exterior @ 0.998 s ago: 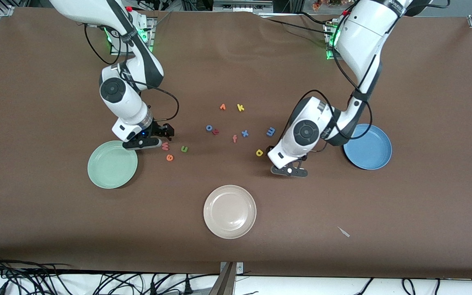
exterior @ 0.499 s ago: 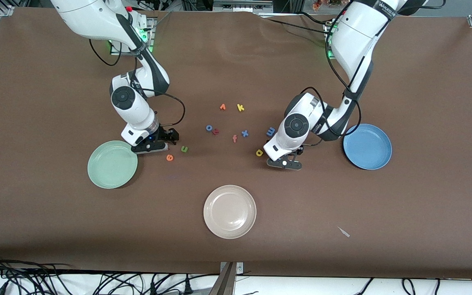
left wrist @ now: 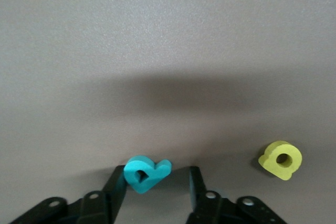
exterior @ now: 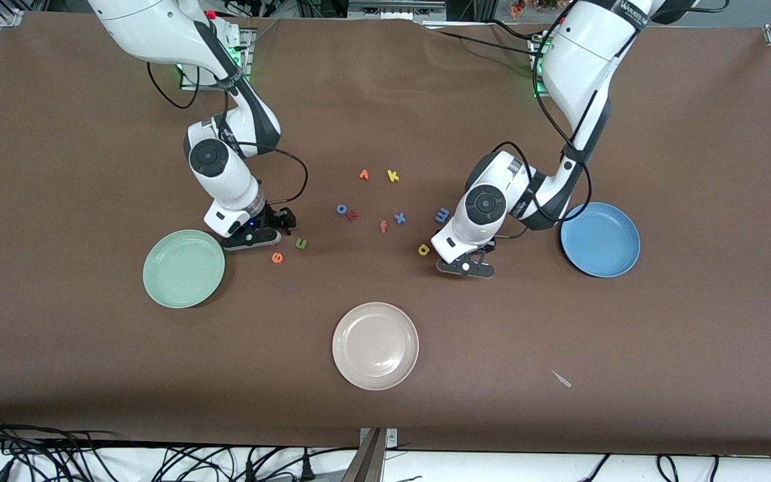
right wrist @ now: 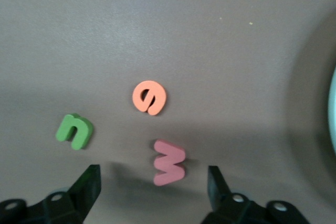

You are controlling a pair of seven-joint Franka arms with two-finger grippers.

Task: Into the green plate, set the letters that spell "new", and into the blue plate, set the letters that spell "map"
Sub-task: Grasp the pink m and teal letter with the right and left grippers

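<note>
The left gripper is down at the table beside the yellow "a", its fingers narrowed about the teal "p"; one finger touches the letter, the other stands just beside it (whether the letter is truly gripped cannot be told). The blue "m" lies farther from the front camera than the "a". The blue plate sits toward the left arm's end of the table, nothing in it.

The right gripper is low over the salmon "w", fingers spread wide on either side of it and clear of the letter. The orange "e" and the green "n" lie near one another just beside that gripper, toward the table's middle. The green plate is close by, toward the right arm's end, with nothing in it.

In the middle of the table lie the spare letters: an orange one, a yellow "k", a blue "o", a salmon "f" and a blue "x". A cream plate sits nearer the front camera.
</note>
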